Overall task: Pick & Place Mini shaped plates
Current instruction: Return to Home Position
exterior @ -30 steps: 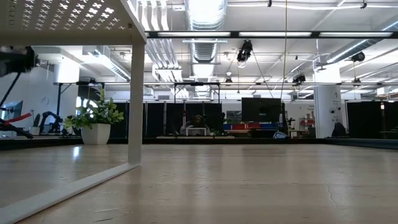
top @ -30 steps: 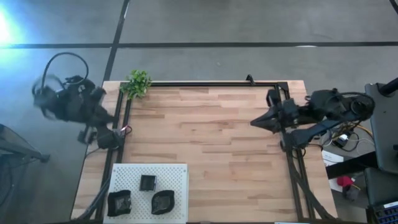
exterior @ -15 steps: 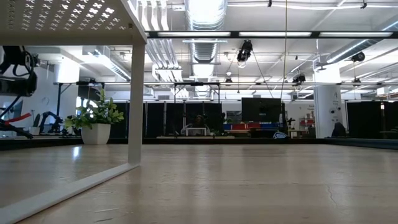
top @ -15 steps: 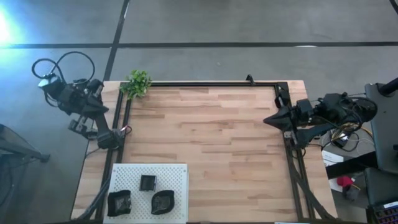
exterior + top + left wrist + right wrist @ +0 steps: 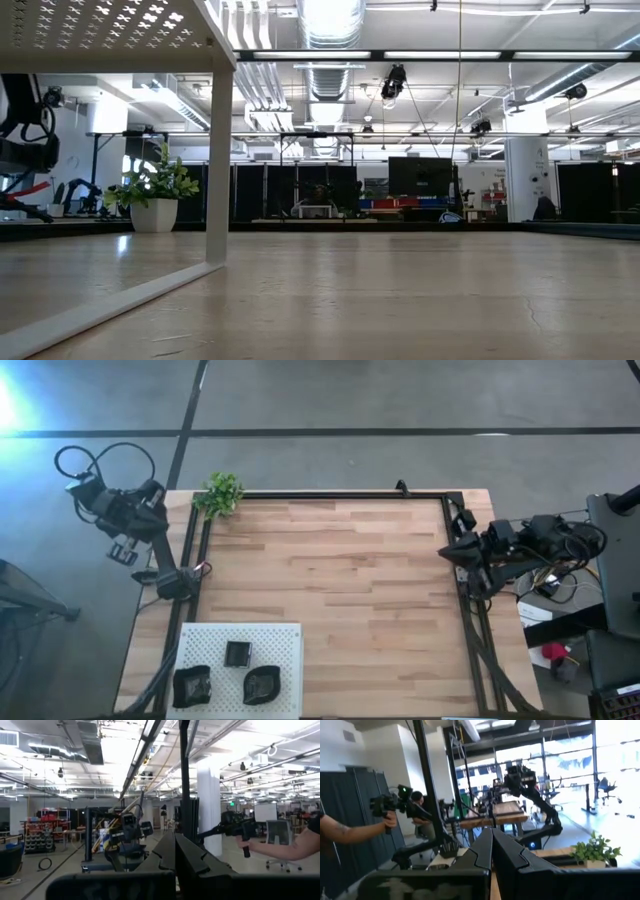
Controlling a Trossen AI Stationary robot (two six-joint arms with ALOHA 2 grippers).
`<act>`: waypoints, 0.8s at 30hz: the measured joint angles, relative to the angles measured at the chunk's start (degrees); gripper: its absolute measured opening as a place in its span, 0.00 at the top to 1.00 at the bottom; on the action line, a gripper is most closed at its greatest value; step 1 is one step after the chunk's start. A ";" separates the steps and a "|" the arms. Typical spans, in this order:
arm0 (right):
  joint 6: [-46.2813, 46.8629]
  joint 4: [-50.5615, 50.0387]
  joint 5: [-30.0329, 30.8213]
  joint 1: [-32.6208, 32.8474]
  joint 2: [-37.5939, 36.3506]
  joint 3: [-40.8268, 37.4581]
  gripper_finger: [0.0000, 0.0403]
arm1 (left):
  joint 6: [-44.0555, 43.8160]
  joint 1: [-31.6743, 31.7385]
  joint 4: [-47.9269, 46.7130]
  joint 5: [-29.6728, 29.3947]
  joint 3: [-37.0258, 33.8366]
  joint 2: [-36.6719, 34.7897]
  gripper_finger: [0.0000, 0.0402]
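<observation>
Stack heights of plates (image 5: 238,653) on shelf (image 5: 285,636): too small to tell.

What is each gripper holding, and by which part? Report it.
Nothing is held: the left gripper and the right gripper both show fingers shut together with nothing between them.

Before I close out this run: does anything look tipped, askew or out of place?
Nothing stands out. The dark plates sit apart on the white board; left gripper and right gripper are shut, empty, at the table sides.
</observation>
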 joint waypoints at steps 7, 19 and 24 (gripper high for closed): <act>0.83 0.44 0.13 0.00 -5.33 -3.02 0.98 | 0.13 0.03 -0.04 -0.23 -1.63 -3.60 1.00; -0.07 0.48 0.13 0.00 -12.44 -7.19 0.98 | 2.34 0.03 -0.12 -0.86 -1.95 -4.85 1.00; -0.20 0.61 0.13 0.00 -16.35 -9.37 0.98 | 2.37 0.03 -1.16 -0.86 -1.95 -5.19 1.00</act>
